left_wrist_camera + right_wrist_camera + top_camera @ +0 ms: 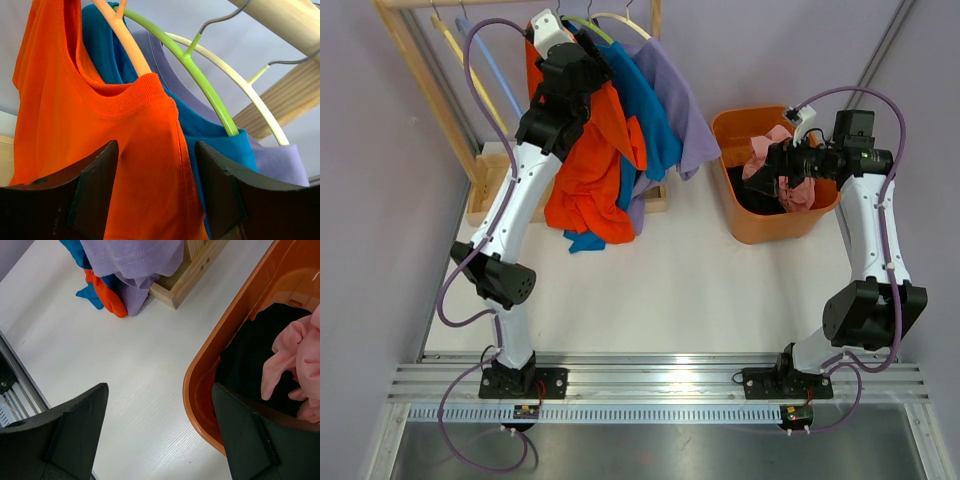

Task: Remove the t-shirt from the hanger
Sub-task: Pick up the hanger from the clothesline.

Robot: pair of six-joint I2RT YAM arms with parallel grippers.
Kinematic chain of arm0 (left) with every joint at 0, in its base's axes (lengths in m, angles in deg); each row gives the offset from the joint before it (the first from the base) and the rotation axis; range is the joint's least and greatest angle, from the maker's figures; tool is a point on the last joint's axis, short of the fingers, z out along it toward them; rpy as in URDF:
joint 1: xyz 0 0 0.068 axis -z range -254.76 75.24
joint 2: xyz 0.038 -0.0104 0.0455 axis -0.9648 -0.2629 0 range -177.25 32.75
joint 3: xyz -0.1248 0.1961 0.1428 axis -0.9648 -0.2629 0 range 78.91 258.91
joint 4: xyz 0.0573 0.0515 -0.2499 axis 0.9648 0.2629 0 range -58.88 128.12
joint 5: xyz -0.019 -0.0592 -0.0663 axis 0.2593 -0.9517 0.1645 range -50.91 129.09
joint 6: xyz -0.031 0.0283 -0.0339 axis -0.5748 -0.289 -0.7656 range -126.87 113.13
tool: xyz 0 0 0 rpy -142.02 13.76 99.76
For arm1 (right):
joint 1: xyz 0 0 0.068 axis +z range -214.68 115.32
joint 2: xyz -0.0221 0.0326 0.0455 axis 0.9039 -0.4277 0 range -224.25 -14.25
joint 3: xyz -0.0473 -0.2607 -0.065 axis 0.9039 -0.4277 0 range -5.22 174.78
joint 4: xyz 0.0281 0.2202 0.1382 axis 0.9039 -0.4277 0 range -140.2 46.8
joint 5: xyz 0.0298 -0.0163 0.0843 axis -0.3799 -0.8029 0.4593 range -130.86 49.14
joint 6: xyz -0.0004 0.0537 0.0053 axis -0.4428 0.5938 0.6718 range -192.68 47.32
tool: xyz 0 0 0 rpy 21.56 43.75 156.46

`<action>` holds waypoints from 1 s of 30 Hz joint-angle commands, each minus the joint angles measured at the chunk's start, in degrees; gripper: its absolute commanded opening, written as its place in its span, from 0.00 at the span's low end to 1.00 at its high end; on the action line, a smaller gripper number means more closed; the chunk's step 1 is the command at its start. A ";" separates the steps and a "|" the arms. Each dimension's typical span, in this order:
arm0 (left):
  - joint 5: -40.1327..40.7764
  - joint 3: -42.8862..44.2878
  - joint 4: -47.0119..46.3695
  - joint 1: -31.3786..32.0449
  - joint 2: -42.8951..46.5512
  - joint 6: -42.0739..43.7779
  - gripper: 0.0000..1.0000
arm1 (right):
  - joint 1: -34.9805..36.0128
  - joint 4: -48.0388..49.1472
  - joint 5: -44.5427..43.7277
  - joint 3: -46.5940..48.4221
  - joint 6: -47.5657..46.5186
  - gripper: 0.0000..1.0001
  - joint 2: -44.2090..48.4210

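Now my left pincer [156,167] gapes before the orange shirt [100,130] collar; next I'd close on it and lift toward 12 o'clock, off the hanger [131,49]. Right pincer [160,410] hangs open.

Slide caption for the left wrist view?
Open left gripper facing the orange t-shirt on its peach hanger, blue t-shirt behind.
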 commanded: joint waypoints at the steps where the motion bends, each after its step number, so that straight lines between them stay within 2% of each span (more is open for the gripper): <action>1: 1.27 3.88 -2.71 -1.04 -1.82 0.55 0.61 | 0.13 2.48 2.37 -0.76 1.00 0.91 3.18; 3: 0.74 3.88 -2.97 -1.48 -2.26 0.29 0.57 | 0.13 2.66 2.28 -1.37 1.18 0.92 3.53; 7: 0.30 3.62 -3.76 -1.83 -2.00 0.81 0.40 | 0.04 2.83 2.02 -1.99 1.00 0.92 4.50; 8: 0.39 3.36 -4.11 -1.83 -1.30 1.16 0.30 | 0.04 2.83 2.02 -2.07 0.83 0.92 4.68; 10: 0.47 1.60 -5.68 -2.01 -0.16 1.43 0.20 | 0.04 2.92 2.02 -2.25 1.00 0.92 4.94; 11: 0.65 0.64 -6.39 -2.09 1.41 1.60 0.11 | 0.12 2.92 2.19 -2.34 1.00 0.92 4.85; 14: 0.56 -1.74 -8.33 -2.44 3.97 2.48 0.01 | 0.12 3.01 2.45 -2.43 1.26 0.92 5.12; 23: -1.10 -6.22 -15.09 -2.97 10.48 5.38 0.00 | 0.12 2.92 2.28 -3.39 1.53 0.92 5.29; 30: -3.74 -7.01 -15.98 -3.41 12.85 4.60 0.00 | 0.04 2.49 2.37 -4.18 1.26 0.92 5.82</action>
